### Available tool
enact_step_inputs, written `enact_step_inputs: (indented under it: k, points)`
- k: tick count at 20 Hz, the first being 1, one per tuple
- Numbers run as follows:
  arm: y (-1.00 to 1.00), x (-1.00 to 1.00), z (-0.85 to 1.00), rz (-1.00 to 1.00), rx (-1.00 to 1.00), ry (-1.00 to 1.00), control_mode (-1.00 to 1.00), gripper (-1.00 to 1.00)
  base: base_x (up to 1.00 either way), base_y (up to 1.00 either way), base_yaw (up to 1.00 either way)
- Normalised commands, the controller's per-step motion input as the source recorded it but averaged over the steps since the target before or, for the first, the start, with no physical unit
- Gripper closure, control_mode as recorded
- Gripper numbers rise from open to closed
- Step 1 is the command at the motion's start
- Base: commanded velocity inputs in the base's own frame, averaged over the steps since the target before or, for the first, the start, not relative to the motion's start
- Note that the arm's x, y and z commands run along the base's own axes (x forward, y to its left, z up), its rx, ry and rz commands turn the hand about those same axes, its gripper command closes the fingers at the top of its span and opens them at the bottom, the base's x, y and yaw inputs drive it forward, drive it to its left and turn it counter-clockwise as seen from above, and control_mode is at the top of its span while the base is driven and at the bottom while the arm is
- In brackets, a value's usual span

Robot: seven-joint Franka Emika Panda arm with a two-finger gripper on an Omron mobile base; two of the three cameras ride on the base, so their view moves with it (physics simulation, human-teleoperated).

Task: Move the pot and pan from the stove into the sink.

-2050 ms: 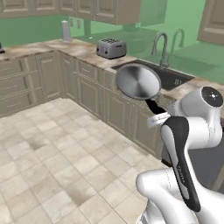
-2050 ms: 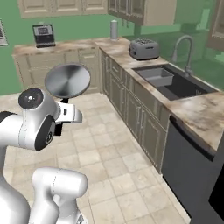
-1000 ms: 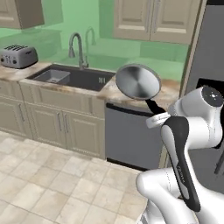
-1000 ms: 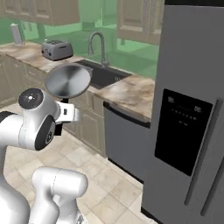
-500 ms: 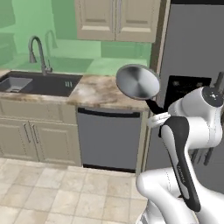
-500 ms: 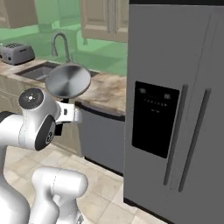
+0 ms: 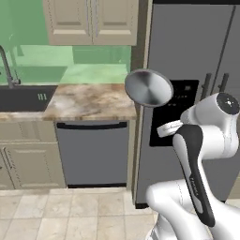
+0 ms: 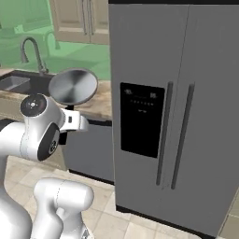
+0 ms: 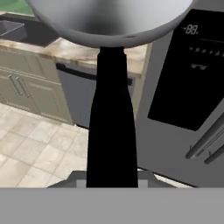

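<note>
Hand view | end effector (image 9: pixel 112 181) clamped on handle | pan (image 9: pixel 109 19) straight ahead, held aloft

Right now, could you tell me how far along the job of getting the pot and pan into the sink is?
Done: the pan is off the stove and lifted. In hand: the gripper is shut on its black handle, holding it up in front of the fridge. Left: the sink sits off to the left, with no pan in it, so the pan must be carried there; the pot comes after.
</note>
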Motion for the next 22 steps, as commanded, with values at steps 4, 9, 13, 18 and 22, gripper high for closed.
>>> enact_step_inputs:
  k: [4, 9, 13, 18, 22]
  points:
    - [0.0, 0.0, 0.0, 0.0, 0.0, 0.0, 1.0, 1.0, -0.06, 0.01, -0.01]
    - [0.0, 0.0, 0.0, 0.0, 0.0, 0.0, 1.0, 1.0, 0.04, 0.52, -0.02]
    - [0.0, 0.0, 0.0, 0.0, 0.0, 0.0, 1.0, 1.0, 0.08, 0.83, -0.04]
    - [0.0, 0.0, 0.0, 0.0, 0.0, 0.0, 1.0, 1.0, 0.05, 0.91, -0.05]
    - [0.0, 0.0, 0.0, 0.0, 0.0, 0.0, 1.0, 1.0, 0.03, 0.92, -0.05]
